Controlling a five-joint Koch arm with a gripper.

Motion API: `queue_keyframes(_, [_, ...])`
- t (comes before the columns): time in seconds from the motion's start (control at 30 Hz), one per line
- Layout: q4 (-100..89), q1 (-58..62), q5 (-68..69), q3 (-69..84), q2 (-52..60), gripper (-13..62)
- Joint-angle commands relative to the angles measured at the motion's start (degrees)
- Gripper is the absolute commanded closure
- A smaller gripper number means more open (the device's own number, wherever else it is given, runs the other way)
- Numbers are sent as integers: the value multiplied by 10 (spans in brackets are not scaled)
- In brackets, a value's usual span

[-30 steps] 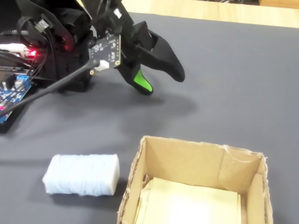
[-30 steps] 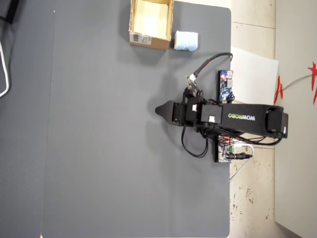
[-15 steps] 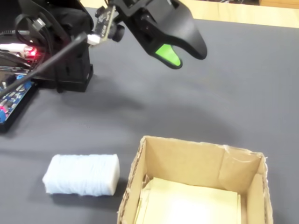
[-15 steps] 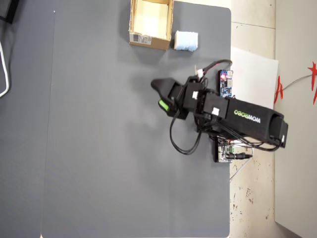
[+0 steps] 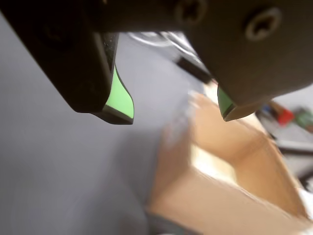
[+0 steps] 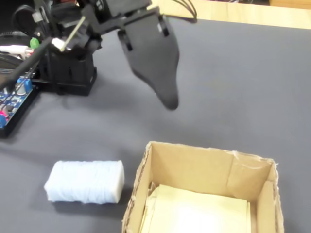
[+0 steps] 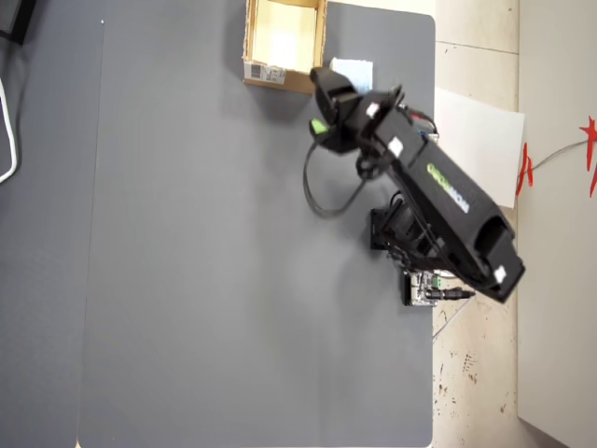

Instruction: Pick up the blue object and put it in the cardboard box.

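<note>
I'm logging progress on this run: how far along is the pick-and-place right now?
Early stage. Nothing is delivered: the pale light-blue sponge-like block lies on the grey mat beside the tan corrugated cardboard box, which holds only its cream lining. In hand: the black gripper with green-lined fingers is open and empty, hanging above the mat near the box. Left: descend on the block, grasp it, lift it, and release it in the box.

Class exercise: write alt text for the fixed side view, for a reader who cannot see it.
A black gripper hangs above a dark grey table, empty, near an open cardboard box. A pale blue block lies on the table left of the box, apart from it.
</note>
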Motion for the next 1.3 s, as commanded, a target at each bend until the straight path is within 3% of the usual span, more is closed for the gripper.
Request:
queue_keyframes(0.0, [7,13,-3,-49,-2,164])
queue_keyframes(0.4, [91,127,11,-96,-91,164])
queue_keyframes(1.13, [-56,225,150,-24,-260,166])
queue_keyframes(1.27, [-116,226,169,11,-264,232])
